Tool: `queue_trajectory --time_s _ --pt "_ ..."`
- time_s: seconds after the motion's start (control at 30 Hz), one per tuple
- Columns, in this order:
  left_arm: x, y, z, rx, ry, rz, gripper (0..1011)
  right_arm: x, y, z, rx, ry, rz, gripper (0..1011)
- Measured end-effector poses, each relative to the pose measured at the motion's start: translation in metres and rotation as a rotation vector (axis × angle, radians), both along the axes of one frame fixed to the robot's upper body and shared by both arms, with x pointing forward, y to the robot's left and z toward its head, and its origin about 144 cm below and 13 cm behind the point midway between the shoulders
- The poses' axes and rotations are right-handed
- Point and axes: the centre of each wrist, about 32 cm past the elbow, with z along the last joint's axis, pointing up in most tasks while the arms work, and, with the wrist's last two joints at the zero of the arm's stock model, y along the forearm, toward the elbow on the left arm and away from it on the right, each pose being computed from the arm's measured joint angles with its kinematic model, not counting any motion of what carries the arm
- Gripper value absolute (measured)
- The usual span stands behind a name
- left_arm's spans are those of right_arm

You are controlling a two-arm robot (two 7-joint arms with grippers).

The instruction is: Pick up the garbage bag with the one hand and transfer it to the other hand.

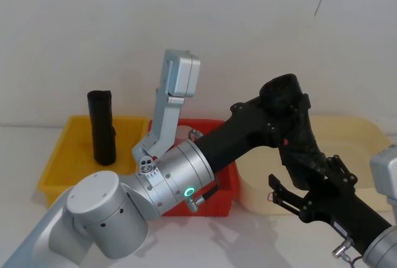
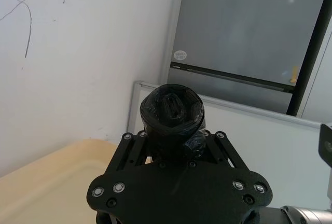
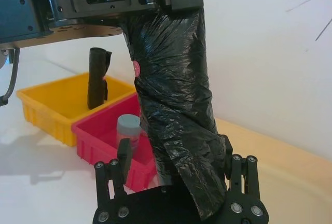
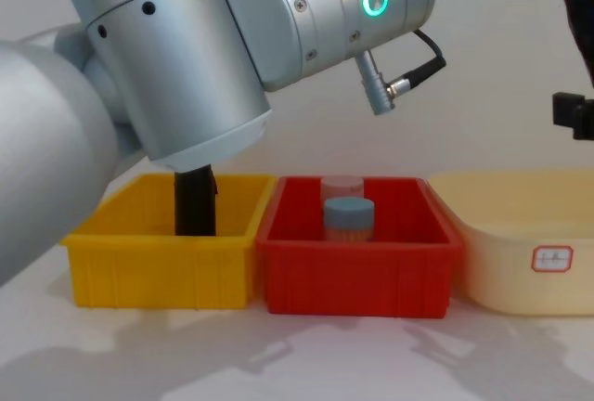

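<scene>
Right, L gripper (image 2: 176, 149) clamped on top of garbage bag (image 3: 176, 105), held aloft over cream tub (image 1: 372, 138). Roll's long axis near upright, lower end hanging btwn R gripper's (image 3: 176, 154) spread fingers. Reckon R just needs to close.

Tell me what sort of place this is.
Probably a robot test bench in a plain room: a yellow bin, red bin and cream tub lined up on a white table by a bare wall, with the left gripper holding a garbage bag.
</scene>
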Motion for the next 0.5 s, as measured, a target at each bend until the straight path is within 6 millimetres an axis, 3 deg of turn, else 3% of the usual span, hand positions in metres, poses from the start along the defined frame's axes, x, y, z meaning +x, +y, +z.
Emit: queue_trajectory --time_s 0.5 --pt "0.0000 0.0000 0.0000 0.000 0.000 0.000 365 0.0024 0.0003 0.0054 -0.007 -0.016 -0.013 1000"
